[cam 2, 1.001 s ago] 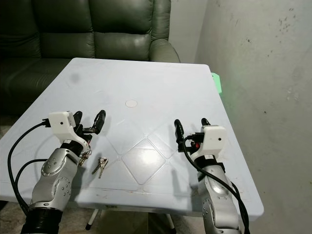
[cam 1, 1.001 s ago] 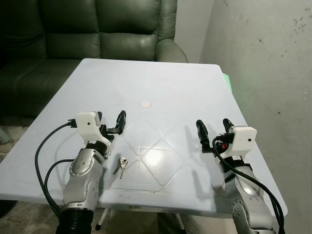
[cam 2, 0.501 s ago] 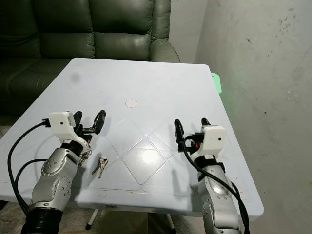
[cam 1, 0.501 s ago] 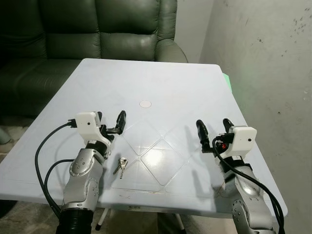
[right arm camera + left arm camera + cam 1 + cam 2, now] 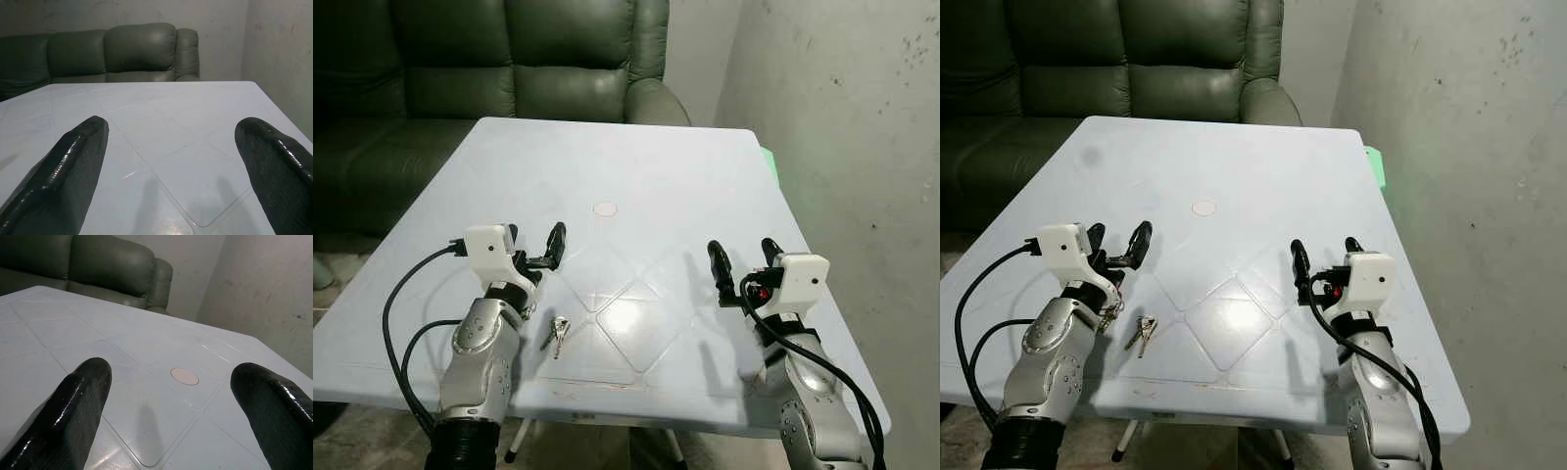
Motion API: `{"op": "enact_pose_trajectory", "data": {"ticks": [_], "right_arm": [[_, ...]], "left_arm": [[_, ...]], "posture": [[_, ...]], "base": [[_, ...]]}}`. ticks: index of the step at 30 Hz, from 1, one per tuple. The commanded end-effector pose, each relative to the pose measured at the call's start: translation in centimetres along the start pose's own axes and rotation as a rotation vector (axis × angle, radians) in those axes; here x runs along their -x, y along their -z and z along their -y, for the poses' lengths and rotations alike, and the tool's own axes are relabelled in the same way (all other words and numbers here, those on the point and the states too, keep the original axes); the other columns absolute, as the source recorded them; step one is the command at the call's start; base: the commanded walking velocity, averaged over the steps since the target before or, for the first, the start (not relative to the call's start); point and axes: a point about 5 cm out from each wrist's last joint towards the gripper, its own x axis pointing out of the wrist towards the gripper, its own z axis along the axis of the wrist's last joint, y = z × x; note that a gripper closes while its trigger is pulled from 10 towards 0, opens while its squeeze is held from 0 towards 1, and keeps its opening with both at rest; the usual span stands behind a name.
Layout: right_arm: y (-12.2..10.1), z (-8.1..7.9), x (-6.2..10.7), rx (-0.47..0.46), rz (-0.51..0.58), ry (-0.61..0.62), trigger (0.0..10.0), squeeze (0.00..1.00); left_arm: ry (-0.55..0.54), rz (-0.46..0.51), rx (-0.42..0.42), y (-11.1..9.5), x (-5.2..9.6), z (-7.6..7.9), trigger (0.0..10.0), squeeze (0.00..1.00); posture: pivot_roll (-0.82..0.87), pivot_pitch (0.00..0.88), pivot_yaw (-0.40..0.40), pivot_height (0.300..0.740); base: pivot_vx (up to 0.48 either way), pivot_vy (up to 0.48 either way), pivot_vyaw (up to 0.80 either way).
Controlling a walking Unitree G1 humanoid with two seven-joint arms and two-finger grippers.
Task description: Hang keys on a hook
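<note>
Left gripper (image 5: pixel 536 245) hovers above the near-left part of the pale blue table (image 5: pixel 636 166), its two black fingers (image 5: pixel 78 406) spread wide with nothing between them, pointing toward the table's middle. Right gripper (image 5: pixel 742 257) is held up over the near-right part of the table, fingers (image 5: pixel 73 166) likewise spread apart and empty. Keys (image 5: pixel 555 335) lie flat on the tabletop near the front edge, just beside the left forearm on its inner side, below and slightly right of the left gripper; neither gripper touches them. They look like a small silver bunch on a ring; the count of keys is too small to tell. Small round disc (image 5: pixel 605 209), pinkish-white, sits in the table's centre, well beyond both grippers; it also lies between the left fingers in the left wrist view (image 5: pixel 184 376). Moulded diamond pattern marks the tabletop between the two arms. Dark green leather sofa (image 5: pixel 509 69) stands against the far edge of the table. Stained grey wall (image 5: pixel 862 147) runs along the robot's right side, with a green object (image 5: pixel 771 162) wedged between the table's far right edge and the wall. Black cables loop from the left arm's wrist housing.
</note>
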Motion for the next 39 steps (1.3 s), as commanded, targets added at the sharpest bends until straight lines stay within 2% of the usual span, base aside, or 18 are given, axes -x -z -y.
{"op": "enact_pose_trajectory", "data": {"ticks": [1,20,30,39], "right_arm": [[-0.38,0.06,-0.13,0.008,0.016,-0.001,10.0,0.00],[-0.37,0.08,-0.04,0.008,0.014,0.002,10.0,0.00],[-0.34,0.06,-0.02,0.007,0.012,0.003,10.0,0.00],[-0.30,0.07,0.01,0.007,0.009,0.002,10.0,0.00]], "left_arm": [[0.005,-0.006,0.003,-0.08,-0.10,-0.01,10.0,0.00],[0.004,-0.016,0.014,0.02,-0.07,-0.07,10.0,0.00],[0.002,-0.018,0.014,-0.02,-0.11,-0.12,10.0,0.00],[0.000,-0.018,0.016,-0.02,-0.11,-0.13,10.0,0.00]], "posture": [[-0.06,0.000,-0.026,0.740],[-0.06,0.000,-0.027,0.740],[-0.06,0.000,-0.027,0.740],[-0.06,0.000,-0.028,0.740]], "base": [[0.000,0.000,0.00],[0.000,0.000,0.00],[0.000,0.294,0.00],[0.000,0.480,0.00]]}}
